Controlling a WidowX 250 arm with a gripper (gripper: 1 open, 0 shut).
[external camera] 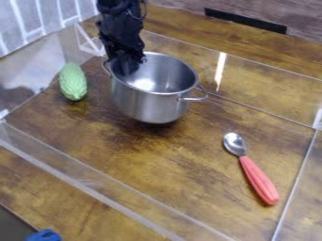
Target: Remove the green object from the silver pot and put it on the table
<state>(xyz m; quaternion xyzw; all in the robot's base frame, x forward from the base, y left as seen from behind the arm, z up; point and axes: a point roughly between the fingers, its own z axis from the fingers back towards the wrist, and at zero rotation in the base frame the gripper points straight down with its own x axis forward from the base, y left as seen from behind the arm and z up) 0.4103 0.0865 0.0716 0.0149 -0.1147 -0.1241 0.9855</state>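
i see my gripper [124, 64] pinching the back rim of the silver pot [154, 88]. the green object [73, 82] lies on the table [151, 160], left of the pot.

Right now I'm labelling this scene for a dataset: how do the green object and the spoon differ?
The green object is a short, plump oval, light green all over; the spoon is long and thin, with a silver bowl and a red handle. The green object lies left of the silver pot, close to it; the spoon lies far to the pot's right, nearer the camera. Both rest flat on the table, untouched.
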